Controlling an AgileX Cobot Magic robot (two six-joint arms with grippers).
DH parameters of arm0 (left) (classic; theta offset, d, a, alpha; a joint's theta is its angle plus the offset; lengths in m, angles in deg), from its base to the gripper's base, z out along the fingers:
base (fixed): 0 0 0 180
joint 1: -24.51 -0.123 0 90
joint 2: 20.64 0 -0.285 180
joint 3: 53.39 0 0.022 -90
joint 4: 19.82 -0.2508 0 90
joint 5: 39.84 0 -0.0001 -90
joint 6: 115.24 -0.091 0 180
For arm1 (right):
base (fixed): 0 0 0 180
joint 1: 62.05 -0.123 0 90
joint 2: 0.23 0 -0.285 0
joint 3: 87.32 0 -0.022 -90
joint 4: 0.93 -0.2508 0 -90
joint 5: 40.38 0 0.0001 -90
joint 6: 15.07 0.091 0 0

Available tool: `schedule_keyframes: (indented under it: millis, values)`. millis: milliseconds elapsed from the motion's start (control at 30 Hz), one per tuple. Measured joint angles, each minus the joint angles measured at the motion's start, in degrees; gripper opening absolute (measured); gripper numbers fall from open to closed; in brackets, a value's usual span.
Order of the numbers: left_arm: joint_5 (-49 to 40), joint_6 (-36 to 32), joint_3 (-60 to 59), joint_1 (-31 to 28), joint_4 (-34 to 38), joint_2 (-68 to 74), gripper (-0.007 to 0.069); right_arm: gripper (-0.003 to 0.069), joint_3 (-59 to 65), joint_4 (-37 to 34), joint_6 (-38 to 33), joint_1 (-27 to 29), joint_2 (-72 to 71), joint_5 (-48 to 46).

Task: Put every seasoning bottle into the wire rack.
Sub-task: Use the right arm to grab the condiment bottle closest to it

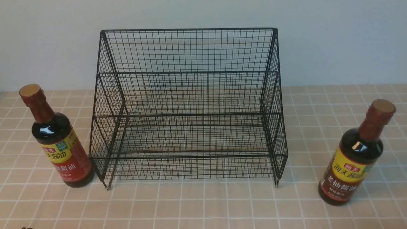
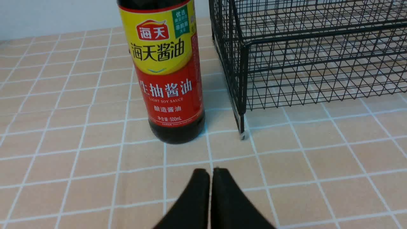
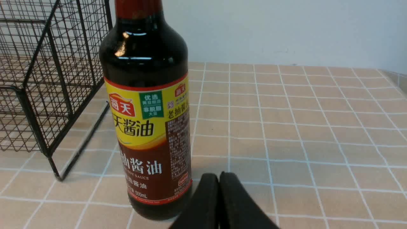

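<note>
Neither bottle is in the wire rack yet. Both stand upright on the counter: the red-label bottle just beside the rack at its 8 o'clock, the brown-label bottle apart at its 4 o'clock. The left claw and right claw are each pressed together, short of their bottles. Each claw should probably spread wider than the body, grip across the label, lift upright over the rack's front edge, then set down flat.

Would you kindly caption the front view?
Red-label bottle and brown-label bottle stand either side of the wire rack.
</note>
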Motion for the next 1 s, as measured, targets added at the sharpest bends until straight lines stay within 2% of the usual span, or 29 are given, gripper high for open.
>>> schedule_keyframes:
  millis: [767, 833, 1000]
  values:
    - [0.0, 0.0, 0.0, 0.0, 0.0, 0.0, -0.0007, -0.0013, 0.0, 0.0, 0.0, 0.0, 0.0, 0.2]
    - [0.0, 0.0, 0.0, 0.0, 0.0, 0.0, -0.0007, -0.0013, 0.1, -0.8, 0.1, 0.0, 0.0, 1.1]
    - [0.0, 0.0, 0.0, 0.0, 0.0, 0.0, -0.0007, -0.0013, 0.5, -10.2, 3.3, 0.0, 0.0, 10.6]
